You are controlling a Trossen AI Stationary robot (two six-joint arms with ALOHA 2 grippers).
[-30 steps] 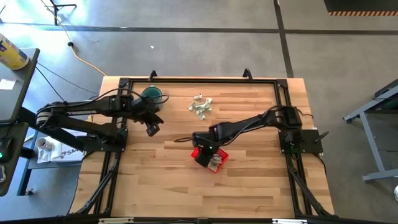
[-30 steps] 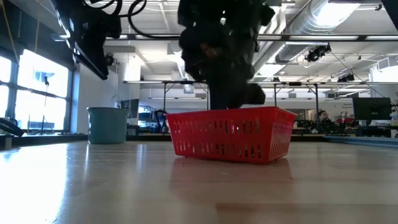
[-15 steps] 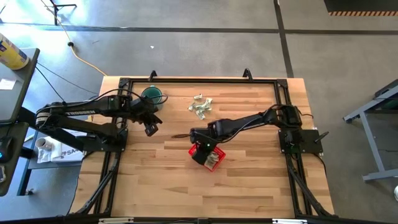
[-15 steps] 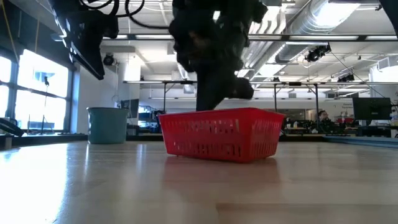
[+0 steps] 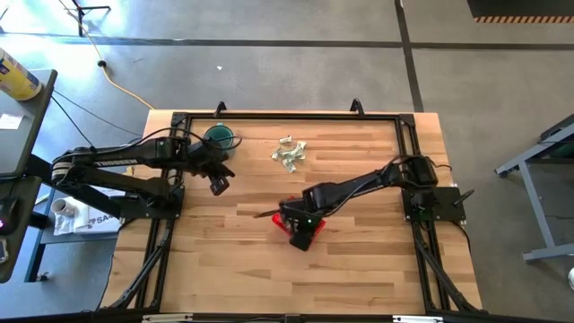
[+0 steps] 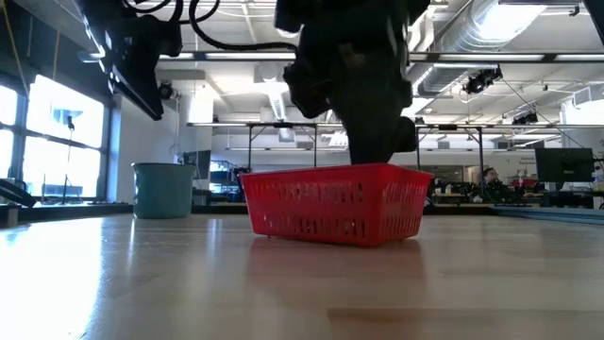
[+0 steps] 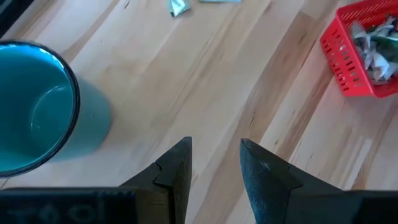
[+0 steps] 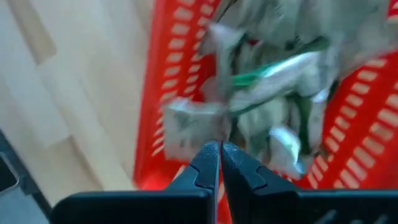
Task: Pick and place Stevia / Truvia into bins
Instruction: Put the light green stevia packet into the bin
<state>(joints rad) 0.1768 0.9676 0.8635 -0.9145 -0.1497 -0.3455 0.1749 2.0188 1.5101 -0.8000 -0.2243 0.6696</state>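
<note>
Small square red mesh-walled plastic basket [image 5: 303, 231]: set near the centre of the light wooden slatted table [image 5: 359, 269]; crumpled pale green and white paper sachets [image 8: 273, 93] are heaped inside. A further loose cluster of sachets [image 5: 290, 152] is left near the far edge.

Right gripper [image 8: 220, 163]: positioned directly over the basket, fingers pressed together, nothing held.

Left gripper [image 7: 214, 163]: suspended beside the round teal-green cup [image 7: 37, 106], fingers parted, nothing between them.

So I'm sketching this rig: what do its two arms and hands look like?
Both arms are black, slim and jointed, with dark cables along them. The left hand ends in two dark, angular, wedge-shaped fingers; the right hand has the same dark fingers, tapering to narrow tips. White markings show on the left arm and hand.
</note>
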